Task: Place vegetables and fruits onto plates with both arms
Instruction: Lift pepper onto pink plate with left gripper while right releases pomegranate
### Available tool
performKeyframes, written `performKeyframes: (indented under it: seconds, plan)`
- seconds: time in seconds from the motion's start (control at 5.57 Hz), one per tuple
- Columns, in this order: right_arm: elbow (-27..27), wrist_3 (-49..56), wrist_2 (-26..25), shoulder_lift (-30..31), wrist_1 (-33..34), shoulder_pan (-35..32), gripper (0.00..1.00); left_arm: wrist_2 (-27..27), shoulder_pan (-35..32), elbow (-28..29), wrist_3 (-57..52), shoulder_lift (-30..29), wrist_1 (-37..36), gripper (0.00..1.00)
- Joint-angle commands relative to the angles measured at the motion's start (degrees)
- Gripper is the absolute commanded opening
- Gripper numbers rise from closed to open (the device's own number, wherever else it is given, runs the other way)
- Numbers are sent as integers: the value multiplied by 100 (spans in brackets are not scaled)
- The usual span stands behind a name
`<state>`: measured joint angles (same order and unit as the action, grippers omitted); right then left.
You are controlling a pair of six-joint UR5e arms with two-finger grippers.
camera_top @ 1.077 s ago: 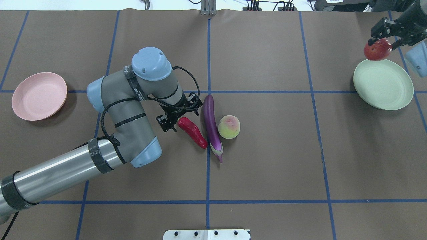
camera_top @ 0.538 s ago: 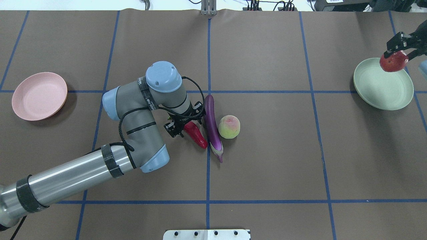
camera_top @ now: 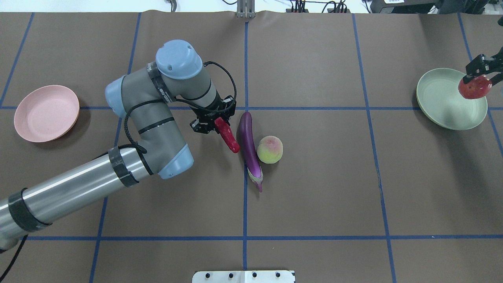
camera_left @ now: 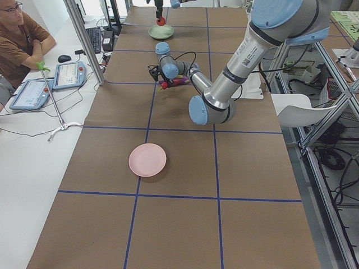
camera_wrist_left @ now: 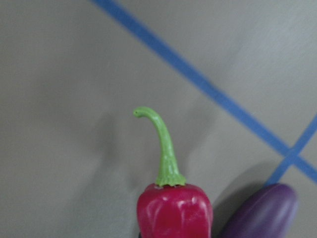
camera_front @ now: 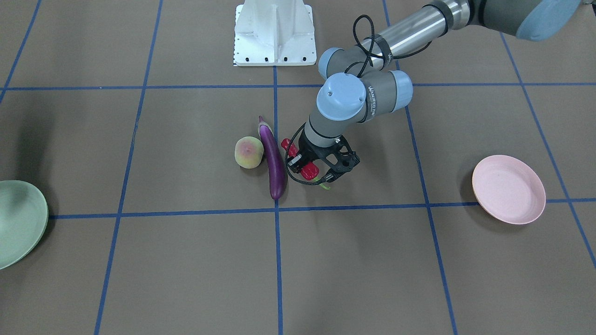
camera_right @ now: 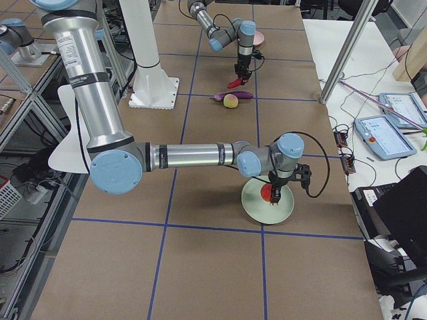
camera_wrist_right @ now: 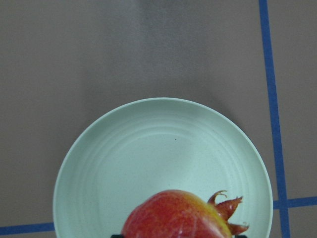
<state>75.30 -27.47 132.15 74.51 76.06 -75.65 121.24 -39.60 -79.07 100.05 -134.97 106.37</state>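
Observation:
My left gripper is shut on the stem end of the red chili pepper and holds it off the table, just left of the purple eggplant. The chili's green stem shows in the left wrist view. The peach lies against the eggplant's right side. My right gripper is shut on the red pomegranate-like fruit and holds it over the right part of the mint green plate. The pink plate sits bare at the far left.
The white base block stands at the table's near edge. Blue tape lines grid the brown table cover. An operator sits with tablets beyond the far table edge.
My left gripper has shut on the chili and raised it. My right gripper has carried the red fruit from beyond the green plate's rim to over its right part.

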Motion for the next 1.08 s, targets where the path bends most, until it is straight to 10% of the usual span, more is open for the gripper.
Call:
performKeyframes:
  seconds: [0.0,0.36,0.9]
  plan:
    - [1,4,73,63,-38,67,100,538,-1008,-483,-1409,817,-37,0]
    - [842,-780,737,64,-38,347,100,901,-2231,-505,-4462,2231,-37,0]
    - [2581,-3660,140,-24,-38,1740,100,875,-2816,935,-6084,2361,-37,0]
